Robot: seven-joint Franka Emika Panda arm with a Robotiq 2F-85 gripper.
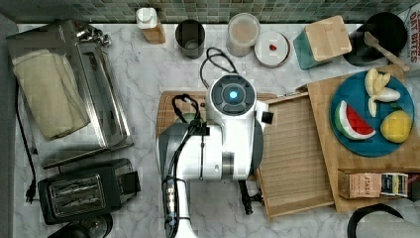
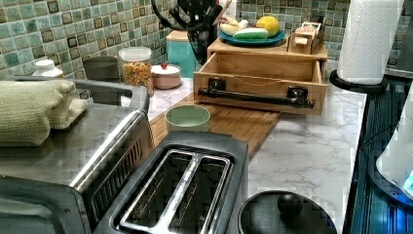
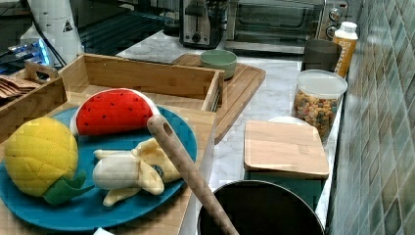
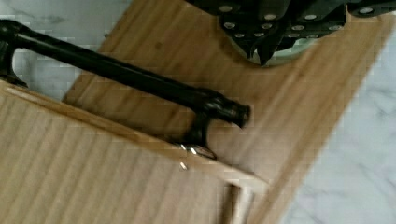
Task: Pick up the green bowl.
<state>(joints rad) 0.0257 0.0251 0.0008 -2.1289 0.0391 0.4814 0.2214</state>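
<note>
The green bowl (image 2: 187,118) is small, pale sage and empty. It stands upright on a wooden cutting board (image 2: 238,124), in front of the open wooden drawer (image 2: 260,80). In the right view the green bowl (image 3: 218,62) sits at the board's far end. My gripper (image 4: 260,51) shows in the wrist view as dark fingers meeting at a point, shut with nothing in them. It hangs above the board, and a pale sliver of the bowl's rim (image 4: 293,52) lies just behind it. In the top view my white arm (image 1: 218,144) covers the board.
A toaster (image 2: 180,190) and a toaster oven (image 2: 73,146) stand close to the bowl. The drawer's black handle (image 4: 130,77) juts over the board. A blue plate (image 1: 371,114) of toy fruit rests on the wooden box. Jars, a cup and a white dish (image 1: 272,48) line the tiled wall.
</note>
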